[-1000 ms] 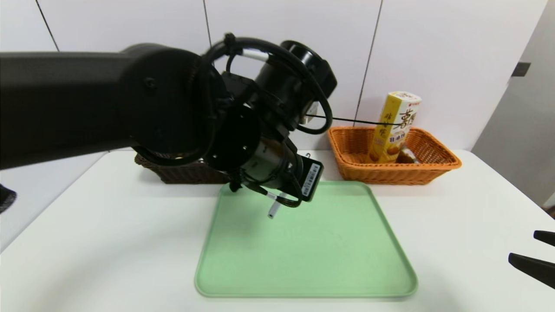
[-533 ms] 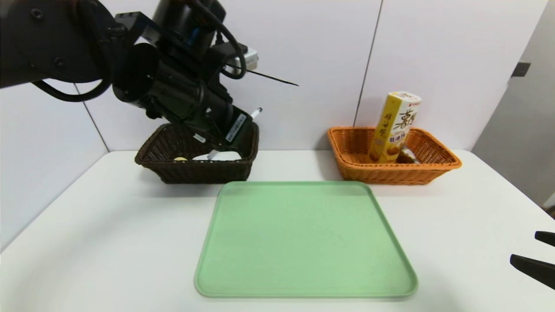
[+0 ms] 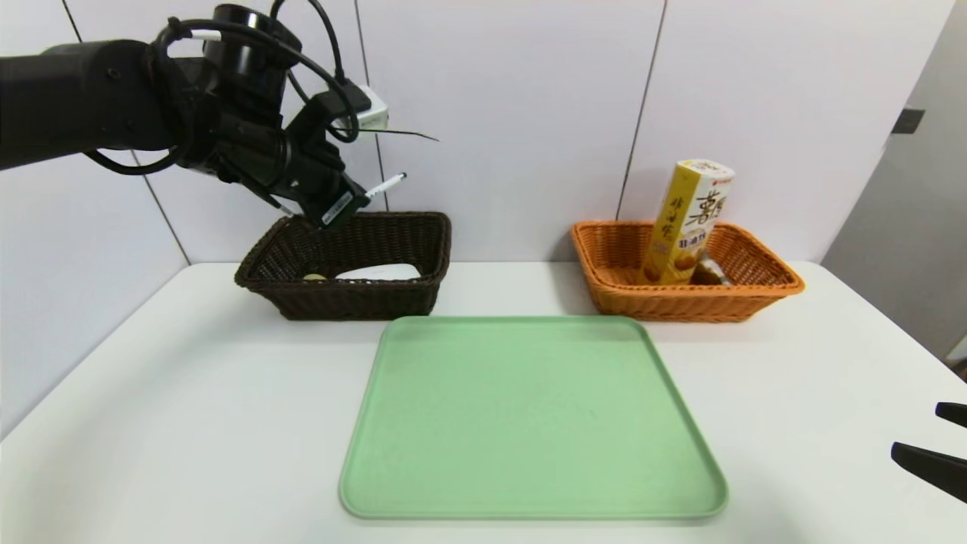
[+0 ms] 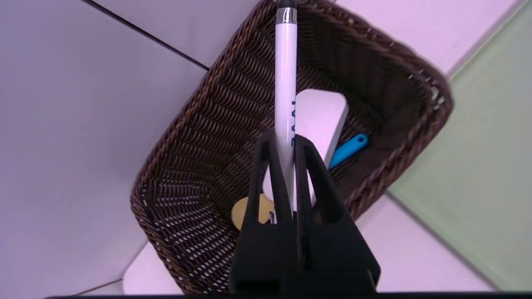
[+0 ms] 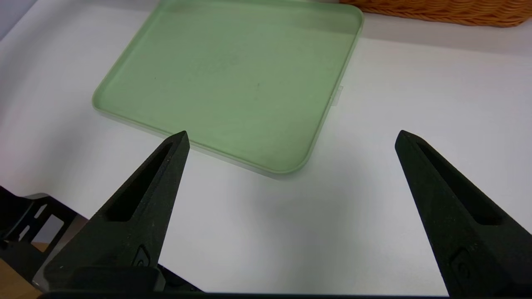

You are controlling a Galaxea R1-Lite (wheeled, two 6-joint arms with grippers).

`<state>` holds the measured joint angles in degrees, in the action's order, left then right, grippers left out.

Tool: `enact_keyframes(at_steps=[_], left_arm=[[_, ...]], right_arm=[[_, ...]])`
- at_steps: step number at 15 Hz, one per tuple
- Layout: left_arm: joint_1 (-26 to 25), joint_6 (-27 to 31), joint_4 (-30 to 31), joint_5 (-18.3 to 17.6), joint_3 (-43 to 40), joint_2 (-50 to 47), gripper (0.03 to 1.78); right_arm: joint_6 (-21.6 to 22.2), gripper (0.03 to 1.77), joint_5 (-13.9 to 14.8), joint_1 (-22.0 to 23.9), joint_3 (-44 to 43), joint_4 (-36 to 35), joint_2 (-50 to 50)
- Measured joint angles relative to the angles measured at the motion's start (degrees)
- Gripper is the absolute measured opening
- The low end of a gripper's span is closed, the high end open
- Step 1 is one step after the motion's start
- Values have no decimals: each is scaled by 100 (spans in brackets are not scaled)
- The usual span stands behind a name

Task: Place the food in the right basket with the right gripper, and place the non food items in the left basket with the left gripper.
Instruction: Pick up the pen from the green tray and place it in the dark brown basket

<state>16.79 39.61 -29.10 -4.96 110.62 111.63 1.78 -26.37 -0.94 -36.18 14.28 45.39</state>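
My left gripper (image 3: 349, 200) hangs above the dark brown left basket (image 3: 340, 302), shut on a white pen (image 3: 384, 184). From the left wrist the pen (image 4: 286, 74) runs out past the fingertips of the gripper (image 4: 285, 139) over the basket (image 4: 199, 124). A white box (image 4: 322, 116), a blue item (image 4: 349, 148) and a tan round item (image 4: 239, 211) lie inside it. The orange right basket (image 3: 755, 295) holds a tall yellow food box (image 3: 687, 219). My right gripper (image 3: 925, 442) stands open and empty at the table's near right; its wrist view shows the gripper (image 5: 291, 137) above bare table.
A green tray (image 3: 529, 415) lies bare in the middle of the white table, between the two baskets and my right gripper; it also shows as the tray (image 5: 232, 74) in the right wrist view. A white wall stands right behind both baskets.
My left arm has swung from over the tray up and to the left, carrying the pen to a spot above the left basket. The right arm has not moved.
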Motion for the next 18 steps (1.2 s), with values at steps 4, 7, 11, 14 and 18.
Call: enact_keyframes(at_steps=[4,7,11,14,18], left_arm=[[-268,981,127,1,7,395,9],[-447,1389,422,23,-4,703,9],[-522,1296,455,33,-12,955,9],[-535,1100,463,34,7,1050,32],[-538,601,462,26,123,1028,88]], right_arm=[[-2,171,0,0,16,22,-10],[-16,171,0,0,20,46,-57],[-11,171,5,0,16,50,-93],[-13,171,9,0,18,50,-106],[-16,171,-1,0,11,52,-112]])
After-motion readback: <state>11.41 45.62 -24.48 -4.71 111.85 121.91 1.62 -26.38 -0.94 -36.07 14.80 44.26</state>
